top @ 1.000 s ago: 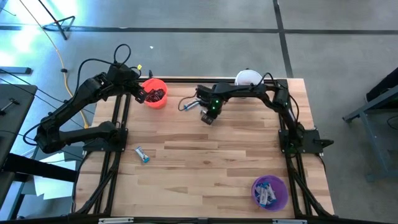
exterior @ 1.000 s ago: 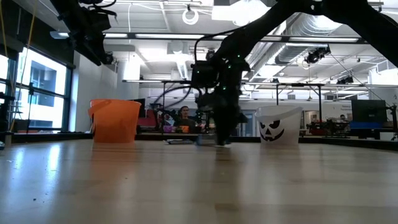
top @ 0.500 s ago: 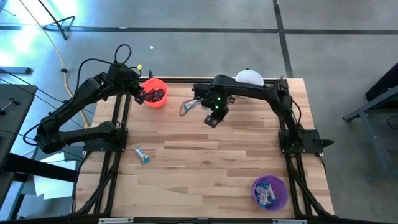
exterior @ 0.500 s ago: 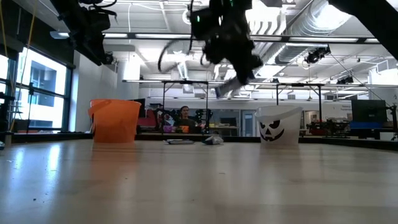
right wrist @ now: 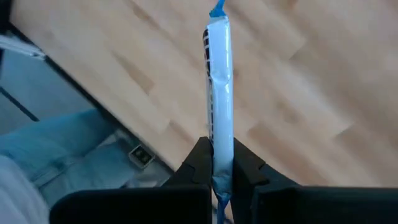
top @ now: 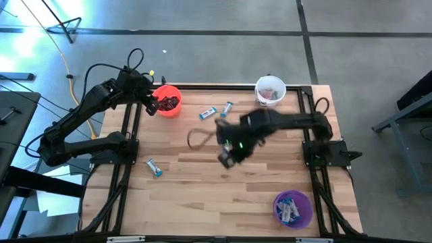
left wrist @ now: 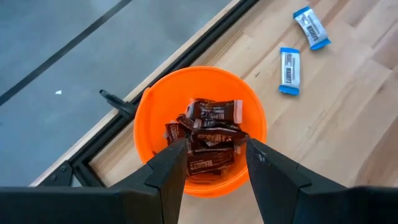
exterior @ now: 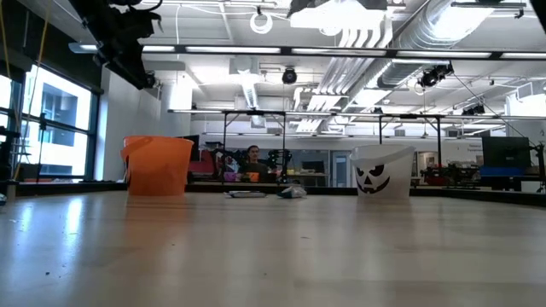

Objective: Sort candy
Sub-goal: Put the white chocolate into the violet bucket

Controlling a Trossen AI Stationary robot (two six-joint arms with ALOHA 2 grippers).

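My right gripper [top: 226, 157] hangs over the middle of the table, shut on a blue-and-white candy [right wrist: 219, 93]. My left gripper [left wrist: 214, 144] is open above the orange cup [top: 169, 102], which holds several dark brown candies [left wrist: 208, 140]; it touches nothing. Two blue-and-white candies [top: 208, 113] [top: 228, 107] lie flat on the far part of the table, also seen in the left wrist view as candies [left wrist: 290, 70] [left wrist: 310, 27]. Another blue-and-white candy [top: 154, 167] lies near the left edge. My right gripper pinches the blue-and-white candy between its two fingers by one end [right wrist: 219, 167]. The wrapper stands edge-on between the fingers, and the rest sticks straight out past the fingertips [right wrist: 200, 155]. The candy is lifted clear of the table.
A white cup [top: 270, 90] with a face stands at the far right edge, seen in the low view as the cup [exterior: 381, 170]. A purple cup [top: 292, 208] with candies stands at the near right corner. A cable loop [top: 197, 138] hangs beside the right arm. A person sits in the room beyond.
My right gripper has risen from the far middle of the table, where it stood low among the candies, and has swung toward the near edge, out of the low view. The white cup, earlier partly covered by the arm, now shows whole.
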